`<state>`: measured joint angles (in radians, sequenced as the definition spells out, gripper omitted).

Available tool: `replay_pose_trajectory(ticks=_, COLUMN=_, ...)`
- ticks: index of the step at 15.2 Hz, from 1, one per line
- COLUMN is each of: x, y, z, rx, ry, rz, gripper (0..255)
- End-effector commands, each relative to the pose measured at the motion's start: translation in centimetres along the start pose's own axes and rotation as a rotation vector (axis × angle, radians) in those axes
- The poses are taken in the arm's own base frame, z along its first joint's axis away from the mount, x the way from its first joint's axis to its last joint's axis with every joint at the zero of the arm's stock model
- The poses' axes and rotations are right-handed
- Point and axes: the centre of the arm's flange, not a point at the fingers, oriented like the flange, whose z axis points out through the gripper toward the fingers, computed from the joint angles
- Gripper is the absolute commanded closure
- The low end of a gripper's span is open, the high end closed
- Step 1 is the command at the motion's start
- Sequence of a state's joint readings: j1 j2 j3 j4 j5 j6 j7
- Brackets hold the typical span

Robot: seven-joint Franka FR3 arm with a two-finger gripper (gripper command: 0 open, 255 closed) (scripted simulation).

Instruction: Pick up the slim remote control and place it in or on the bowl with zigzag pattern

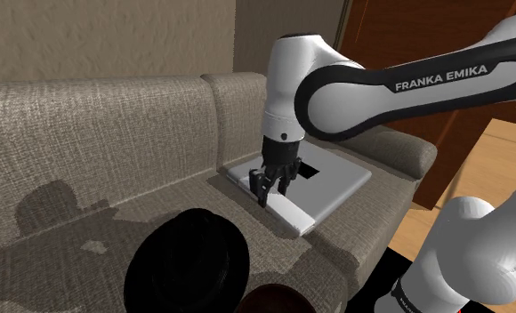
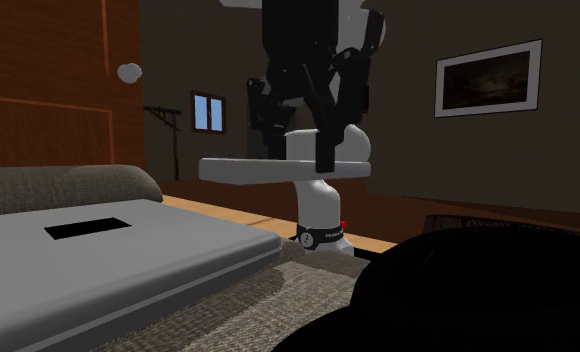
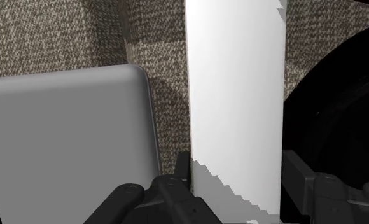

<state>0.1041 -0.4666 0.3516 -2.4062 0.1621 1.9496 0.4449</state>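
Fingers [image 3: 182, 172] clenched on the white remote [image 3: 234, 95], I hold it above the sofa [image 1: 114, 133], between a grey slab [image 1: 332, 182] and the black hat [image 1: 187, 262]; my arm [image 1: 363, 93] reads FRANKA EMIKA.

A sofa [image 1: 114, 151] in coarse grey-brown woven fabric stands against a plain beige wall [image 1: 105, 36]. Beside it, reddish wooden panelling [image 1: 461, 133] rises over a light wood floor [image 1: 514, 156]. Across the room, a dim wall [image 2: 408, 150] carries a framed picture [image 2: 488, 72] and a small window [image 2: 209, 110].
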Motion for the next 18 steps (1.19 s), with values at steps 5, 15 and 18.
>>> replay_pose_trajectory(ticks=5, x=-3.0, y=-2.6, z=-1.5, rx=0.000, ry=0.000, rz=0.000, gripper=255)
replay_pose_trajectory(ticks=15, x=-12.8, y=-11.4, z=-1.9, rx=0.000, ry=0.000, rz=0.000, gripper=255)
replay_pose_trajectory(ticks=18, x=-15.8, y=-14.0, z=-2.0, rx=0.000, ry=0.000, rz=0.000, gripper=255)
